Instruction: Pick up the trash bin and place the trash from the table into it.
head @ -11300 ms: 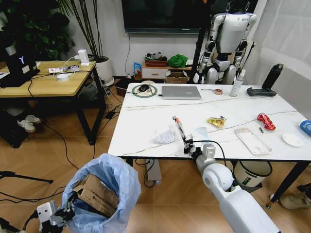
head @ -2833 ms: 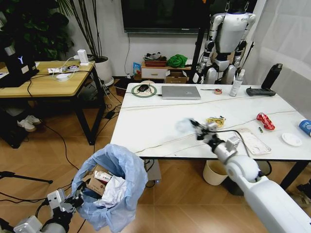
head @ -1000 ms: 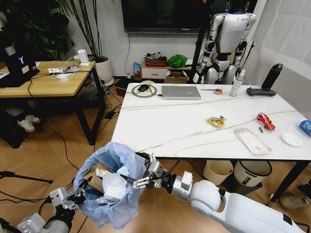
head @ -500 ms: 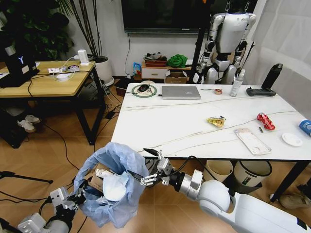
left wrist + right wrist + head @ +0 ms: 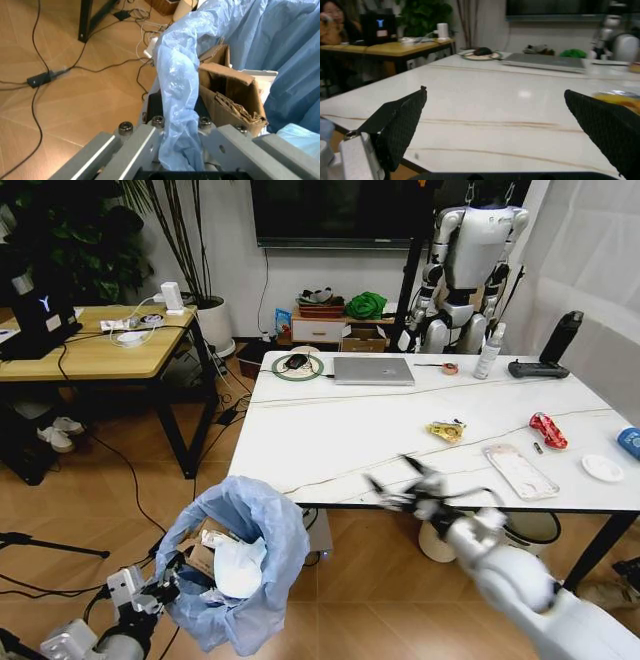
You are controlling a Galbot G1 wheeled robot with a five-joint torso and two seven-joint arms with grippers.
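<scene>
A: How far along is the robot with the cleaning?

B: Some of it is done, as far as one can judge. The trash bin (image 5: 240,565) hangs low at the robot's left side, above the wooden floor and beside the near corner of the table (image 5: 330,440). It holds brown torn cardboard (image 5: 230,93) and crumpled white tissue (image 5: 238,565). The left gripper (image 5: 150,592) is clamped on the bin's rim with the blue bag pinched between its fingers (the left wrist view shows this closely).

A: And what is left on the table?

B: Several pieces wait on its right part: a yellow wrapper (image 5: 445,430), a crushed red can (image 5: 548,430), clear plastic packaging (image 5: 518,470), a white lid (image 5: 602,468) and a blue-white paper cup (image 5: 629,442) at the edge. So perhaps half of the work remains.

A: What does the right gripper do?

B: The right gripper (image 5: 405,485) is at the near edge of the table, just above the top, with its black fingers (image 5: 402,120) wide apart and nothing between them.

A: How do the things look?

B: The bag is thin, crinkly and translucent, and it billows over the rim. The cardboard is stiff, with rough torn edges. The tabletop is glossy and hard, white with thin brown veins. The wrapper is small and crumpled, the packaging flat and transparent, and the lid is a low round disc.
</scene>
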